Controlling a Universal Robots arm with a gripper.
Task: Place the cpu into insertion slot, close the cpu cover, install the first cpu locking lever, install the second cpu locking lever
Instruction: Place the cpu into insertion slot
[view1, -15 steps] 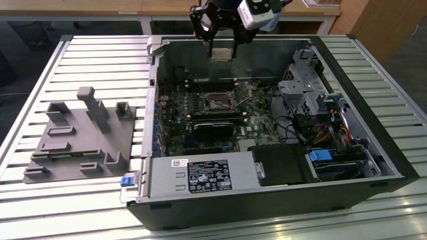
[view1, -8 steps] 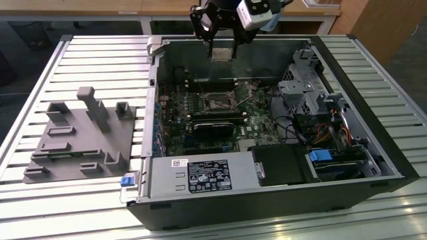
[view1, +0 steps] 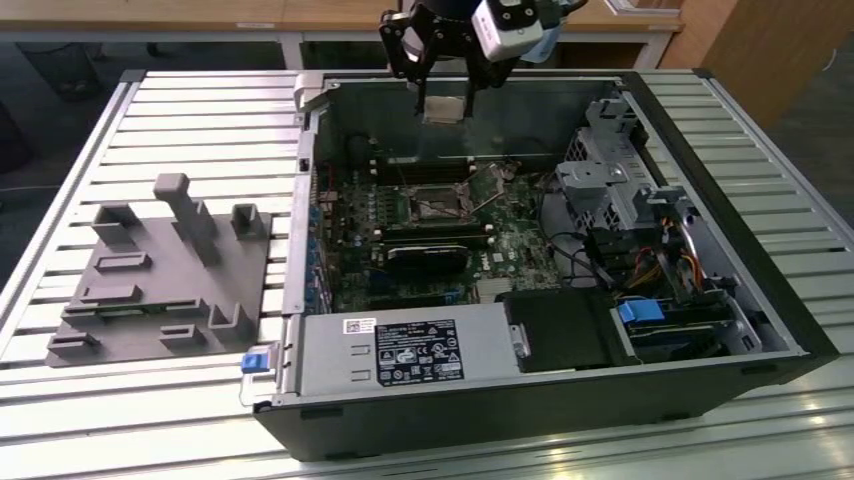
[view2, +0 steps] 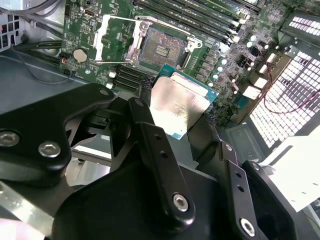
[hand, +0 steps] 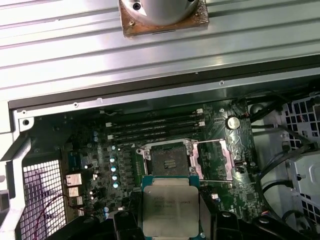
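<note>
cpu in gripper — above open case

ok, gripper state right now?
The gripper: closed on the cpu, held clear of the board, not yet in the insertion slot.

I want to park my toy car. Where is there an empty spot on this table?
Bare table slats lie beyond the grey holder block and nearer than it, on the exterior view's left. The computer case is crowded inside, and the gripper holds the cpu over it.
</note>
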